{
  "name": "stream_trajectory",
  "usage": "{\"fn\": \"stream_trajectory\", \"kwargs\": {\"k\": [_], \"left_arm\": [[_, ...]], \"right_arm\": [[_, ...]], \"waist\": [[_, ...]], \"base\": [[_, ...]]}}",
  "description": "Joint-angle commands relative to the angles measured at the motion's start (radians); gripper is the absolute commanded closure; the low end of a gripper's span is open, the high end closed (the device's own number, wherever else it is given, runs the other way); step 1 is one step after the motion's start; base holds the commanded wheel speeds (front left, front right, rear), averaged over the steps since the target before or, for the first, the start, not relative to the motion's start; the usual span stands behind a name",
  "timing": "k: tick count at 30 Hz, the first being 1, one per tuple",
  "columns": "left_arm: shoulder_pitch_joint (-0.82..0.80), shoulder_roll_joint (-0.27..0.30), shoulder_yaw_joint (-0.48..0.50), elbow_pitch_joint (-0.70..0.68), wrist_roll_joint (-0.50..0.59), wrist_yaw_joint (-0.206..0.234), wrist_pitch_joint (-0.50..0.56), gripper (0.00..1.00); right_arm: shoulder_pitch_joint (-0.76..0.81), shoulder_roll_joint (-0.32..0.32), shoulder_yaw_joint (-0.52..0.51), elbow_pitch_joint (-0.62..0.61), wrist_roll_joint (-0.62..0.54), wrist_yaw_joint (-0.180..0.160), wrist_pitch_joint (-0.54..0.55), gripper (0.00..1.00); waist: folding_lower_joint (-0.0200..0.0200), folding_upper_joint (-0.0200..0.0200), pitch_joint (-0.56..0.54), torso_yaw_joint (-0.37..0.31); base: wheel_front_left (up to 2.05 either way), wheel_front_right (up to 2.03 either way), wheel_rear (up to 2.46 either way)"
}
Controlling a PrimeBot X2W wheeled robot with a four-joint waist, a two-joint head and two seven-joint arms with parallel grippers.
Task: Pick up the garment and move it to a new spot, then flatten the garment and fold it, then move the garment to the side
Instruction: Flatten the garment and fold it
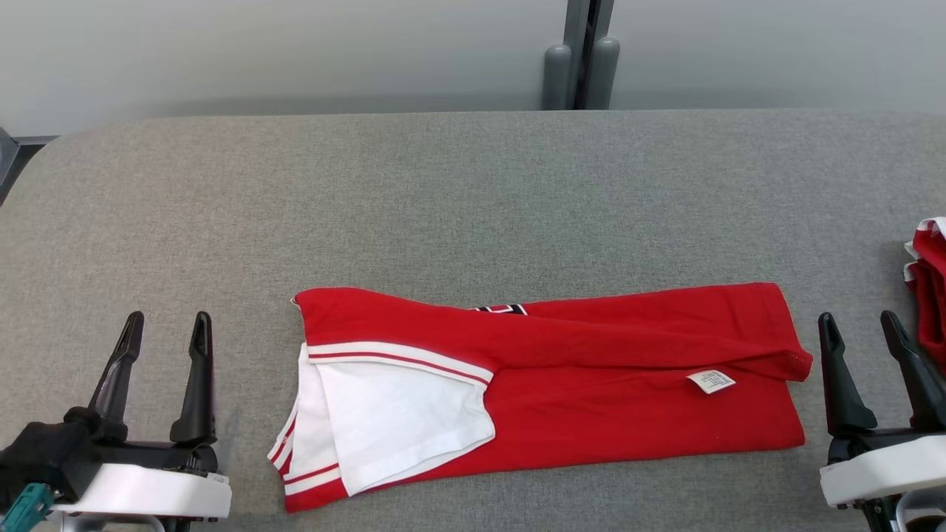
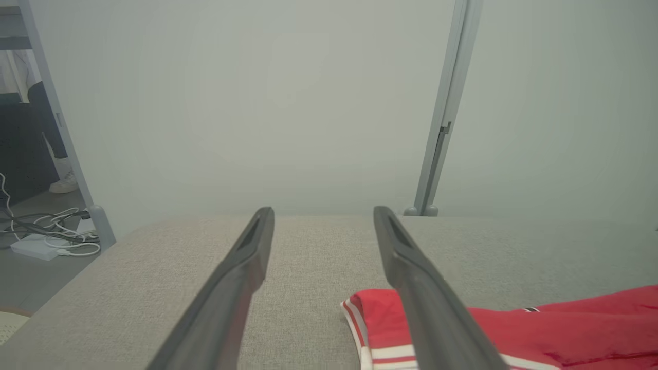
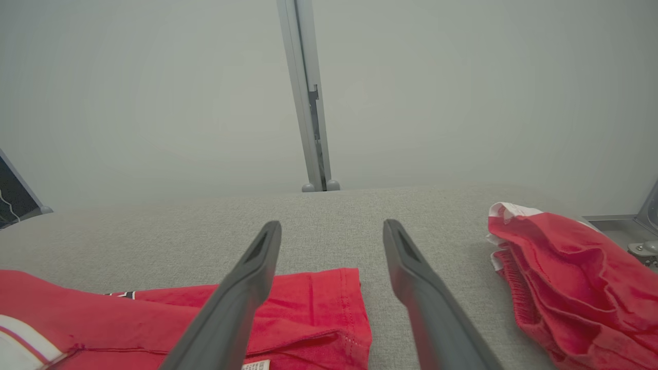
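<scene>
The garment, a red T-shirt with white sleeves, lies folded into a long band across the middle of the grey table. Its white sleeve points to the left and a small white care label shows near its right end. My left gripper stands open left of the garment, apart from it. My right gripper stands open just beyond the garment's right end, holding nothing. In the left wrist view the striped sleeve edge lies beside my right-hand finger. The right wrist view shows the garment's hem at the lower middle, between the fingers.
A second pile of red cloth lies at the table's right edge, also seen as crumpled red cloth in the right wrist view. A grey post stands behind the table against the pale wall. Cables lie on the floor to the left.
</scene>
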Motion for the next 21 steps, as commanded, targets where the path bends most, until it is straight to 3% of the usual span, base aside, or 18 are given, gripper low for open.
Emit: {"fn": "stream_trajectory", "kwargs": {"k": [1, 10, 16, 21], "left_arm": [[0.001, -0.003, 0.006, 0.004, 0.007, -0.005, -0.004, 0.00], [-0.028, -0.023, 0.011, 0.032, 0.018, -0.039, -0.004, 0.00], [-0.061, -0.033, 0.003, 0.042, 0.025, -0.048, -0.004, 0.00], [-0.085, -0.044, -0.001, 0.052, 0.029, -0.053, -0.004, 0.00]], "right_arm": [[0.003, -0.005, -0.003, 0.003, -0.007, 0.000, 0.003, 0.00], [-0.023, -0.012, -0.017, 0.011, 0.005, 0.000, 0.002, 0.00], [-0.043, -0.051, -0.057, 0.097, 0.033, 0.000, -0.010, 0.00], [-0.072, -0.080, -0.032, 0.213, 0.068, 0.000, -0.012, 0.00]], "waist": [[0.0000, 0.0000, 0.002, 0.003], [0.0000, 0.0000, 0.027, 0.018], [0.0000, 0.0000, 0.050, 0.040], [0.0000, 0.0000, 0.081, 0.061]], "base": [[0.00, 0.00, 0.00], [0.00, 0.00, 0.00], [0.00, 0.00, 0.00], [0.00, 0.00, 0.00]]}}
